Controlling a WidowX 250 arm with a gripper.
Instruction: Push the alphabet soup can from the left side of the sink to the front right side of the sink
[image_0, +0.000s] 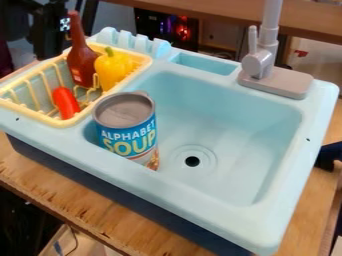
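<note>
Sitting in the sink, the soup can looks pre-grasp; grabbing it calls for a wide opening. Current grip? Can't tell!

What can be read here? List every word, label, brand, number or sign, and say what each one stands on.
"ALPHABET": on the soup can, upper line of its blue label.
"SOUP": on the same can, in larger letters below.
Dark red bottle: marks low on its side, too small and blurred to read.
Patterned square at the upper left: no words or numbers that I can make out.
</note>
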